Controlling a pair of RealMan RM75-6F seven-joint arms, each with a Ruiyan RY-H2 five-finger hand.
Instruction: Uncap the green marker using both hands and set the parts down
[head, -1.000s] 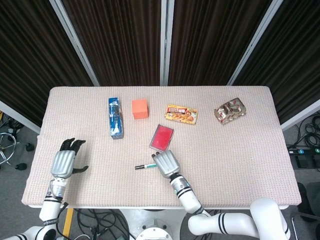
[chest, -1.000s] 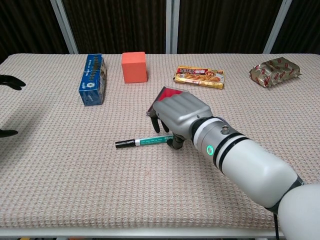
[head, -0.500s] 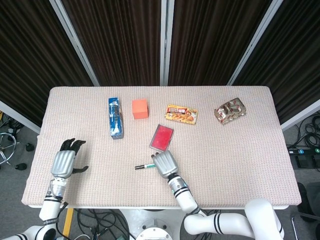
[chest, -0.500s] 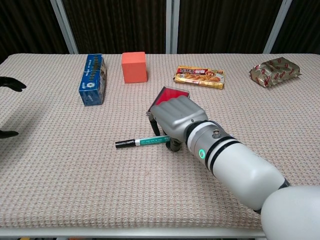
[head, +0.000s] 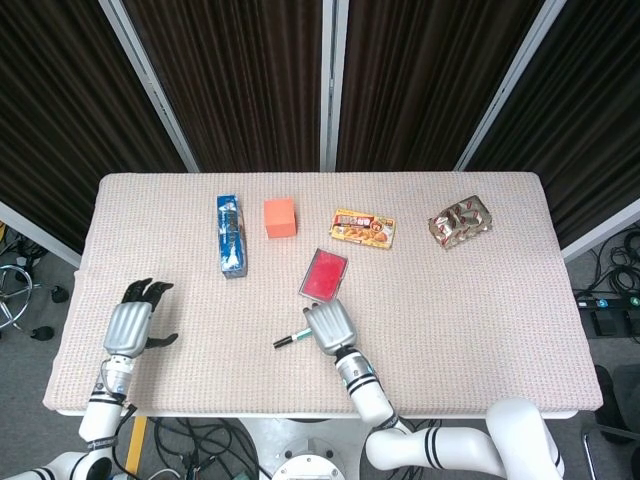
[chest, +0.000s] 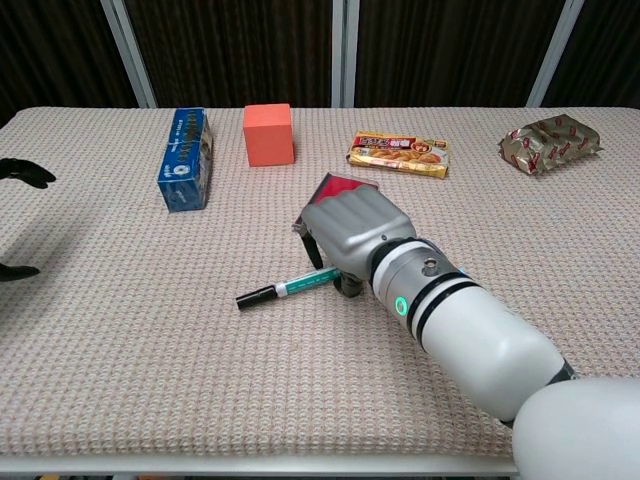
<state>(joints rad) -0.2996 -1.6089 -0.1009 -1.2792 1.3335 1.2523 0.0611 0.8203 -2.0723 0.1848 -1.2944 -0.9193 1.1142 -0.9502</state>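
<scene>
The green marker (chest: 300, 283) lies slanted near the table's front middle, its black cap (chest: 255, 296) pointing left and toward me; the head view shows the marker (head: 290, 339) too. My right hand (chest: 355, 235) covers the marker's right end, fingers curled down around the green barrel and gripping it. From above, the right hand (head: 328, 326) hides that end. My left hand (head: 130, 325) hovers at the table's front left corner, far from the marker, fingers apart and holding nothing. In the chest view only the left hand's fingertips (chest: 22, 172) show at the left edge.
A red flat packet (chest: 340, 188) lies just behind my right hand. Along the back stand a blue box (chest: 185, 158), an orange cube (chest: 268, 133), a snack packet (chest: 400, 153) and a crinkled silver pack (chest: 548, 142).
The marker has swung from level to slanted, its capped end now nearer the front, as my right hand's fingers closed on its green end. The left hand has barely moved.
</scene>
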